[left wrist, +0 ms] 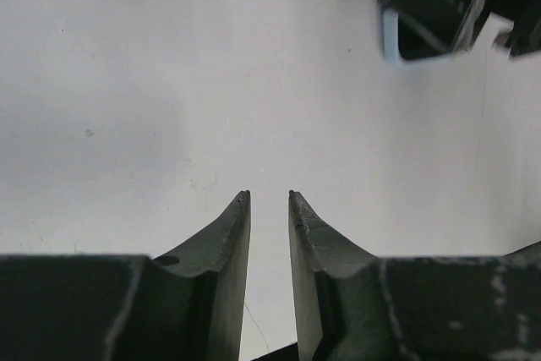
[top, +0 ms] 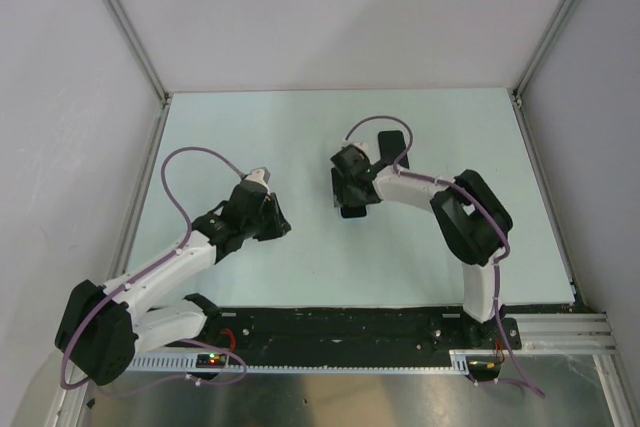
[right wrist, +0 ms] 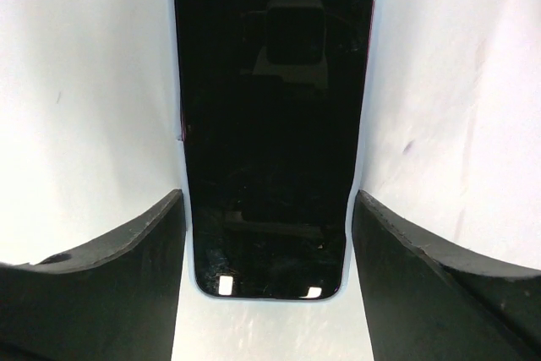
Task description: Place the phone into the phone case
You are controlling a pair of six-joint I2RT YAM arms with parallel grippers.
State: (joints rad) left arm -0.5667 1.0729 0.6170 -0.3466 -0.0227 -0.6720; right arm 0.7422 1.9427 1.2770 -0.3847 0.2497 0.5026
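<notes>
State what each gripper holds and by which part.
Nothing in the left gripper, its narrow gap empty. The right gripper straddles the phone across its long edges near one end, gripping it.

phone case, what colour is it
Pale blue; the phone case shows as a thin rim around the black phone. Clearest in right wrist view.

We count two arms: left arm (top: 160, 267), right arm (top: 470, 217).
Two grippers: left gripper (left wrist: 269, 196), right gripper (right wrist: 266, 196).
Fingers (left wrist: 228, 234): two per gripper, four total.
Phone (right wrist: 270, 107): one.
Phone case (right wrist: 262, 300), pale blue rim: we count one.
Purple cables: two, left cable (top: 180, 162) and right cable (top: 365, 125).
Table (top: 300, 137): one.
Wall panels (top: 330, 7): we count three, at left, far and right.
</notes>
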